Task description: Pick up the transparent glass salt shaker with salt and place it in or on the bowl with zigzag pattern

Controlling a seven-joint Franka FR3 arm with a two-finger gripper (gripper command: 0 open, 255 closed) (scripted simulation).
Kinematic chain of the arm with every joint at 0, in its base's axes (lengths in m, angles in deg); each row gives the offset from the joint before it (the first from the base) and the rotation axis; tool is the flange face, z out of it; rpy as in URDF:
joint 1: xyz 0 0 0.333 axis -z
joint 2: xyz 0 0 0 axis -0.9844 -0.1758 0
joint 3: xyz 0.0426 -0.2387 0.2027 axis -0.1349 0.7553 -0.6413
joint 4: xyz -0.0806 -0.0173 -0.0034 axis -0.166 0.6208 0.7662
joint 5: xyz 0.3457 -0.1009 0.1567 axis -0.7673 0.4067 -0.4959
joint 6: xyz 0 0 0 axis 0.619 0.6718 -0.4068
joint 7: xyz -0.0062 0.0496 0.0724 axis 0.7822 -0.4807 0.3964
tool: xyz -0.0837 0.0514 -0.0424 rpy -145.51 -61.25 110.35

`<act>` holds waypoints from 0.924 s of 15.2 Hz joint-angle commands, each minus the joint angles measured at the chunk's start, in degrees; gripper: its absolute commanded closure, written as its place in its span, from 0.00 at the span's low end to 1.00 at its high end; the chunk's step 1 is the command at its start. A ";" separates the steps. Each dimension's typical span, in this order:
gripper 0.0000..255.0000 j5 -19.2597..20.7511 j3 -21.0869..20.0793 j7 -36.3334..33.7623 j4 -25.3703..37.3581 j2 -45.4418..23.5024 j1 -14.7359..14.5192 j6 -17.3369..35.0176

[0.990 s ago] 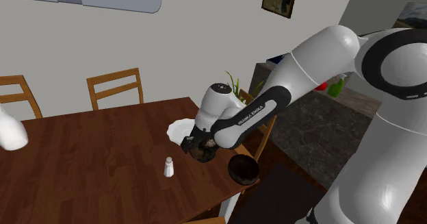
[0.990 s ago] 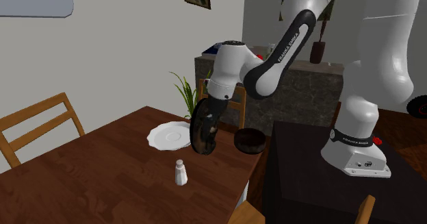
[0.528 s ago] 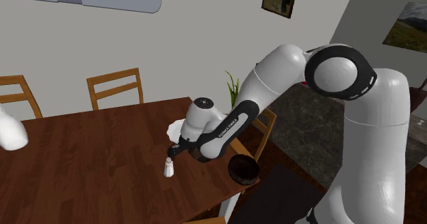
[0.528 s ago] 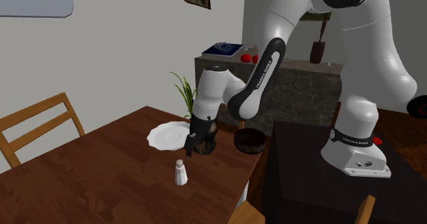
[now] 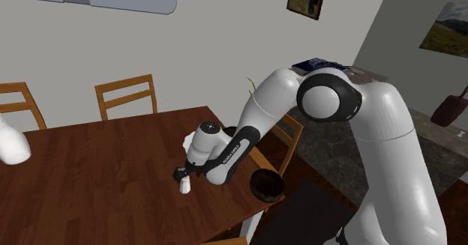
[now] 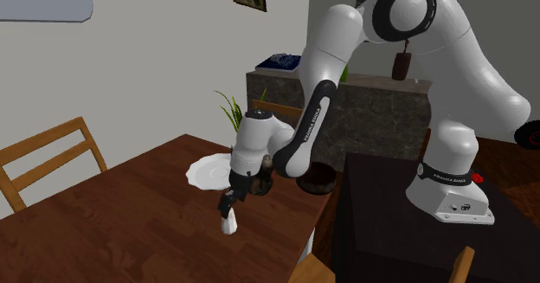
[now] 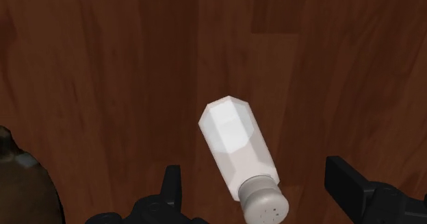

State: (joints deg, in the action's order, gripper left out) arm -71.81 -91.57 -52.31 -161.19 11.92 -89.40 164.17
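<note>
Brown tabletop (image 7: 102, 65) bears white faceted shaker (image 7: 236, 144) (grey cap (image 7: 263, 198)).

White salt shaker (image 7: 236, 147), dark brown bowl (image 5: 266, 186)

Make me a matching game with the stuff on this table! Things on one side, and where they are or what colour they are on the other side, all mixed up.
Things:
1. salt shaker
2. plate
3. bowl
4. chair

Clues:
A. white and flat, lying on the table
B. light wood, at the table's far side
C. standing between the open black fingers, not touched by them
D. dark and round, near the table's corner

Pairs: 1-C, 2-A, 3-D, 4-B.
</note>
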 commanded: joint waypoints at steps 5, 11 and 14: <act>0.00 0.20 0.97 -0.27 3.80 -4.97 -0.84 1.30; 0.00 0.19 0.97 -0.27 3.80 -4.97 -0.84 1.30; 1.00 0.20 0.97 -0.27 3.80 -4.97 -0.84 1.30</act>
State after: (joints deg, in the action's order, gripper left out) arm -71.62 -90.60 -52.58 -157.38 6.97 -90.24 165.47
